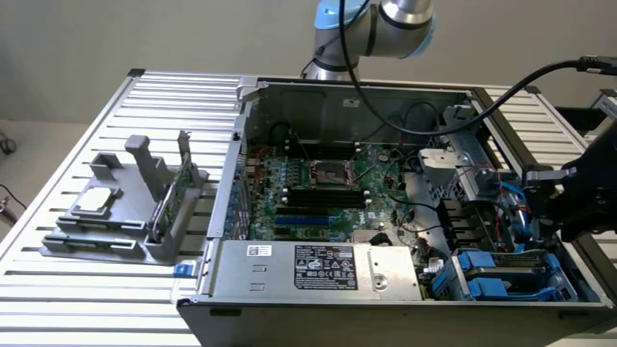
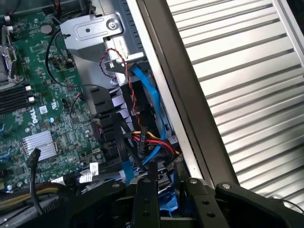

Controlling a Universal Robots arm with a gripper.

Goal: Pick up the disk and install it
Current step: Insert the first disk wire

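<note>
Now end effector [image 2: 169, 186] hangs over computer case's [image 1: 405, 322] cabled corner; its grip state cannot be told

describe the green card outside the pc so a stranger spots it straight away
On the slatted table, find the grey rack on the exterior view's left of the open computer case. The green card stands on edge in it; the square silver chip beside it lies flat.

Gripper [image 2: 168, 185] hangs over tangled blue cable [image 2: 154, 109] and red wires [image 2: 156, 142], squeezed between green motherboard [image 2: 42, 95] and case wall [image 2: 173, 85].
</note>
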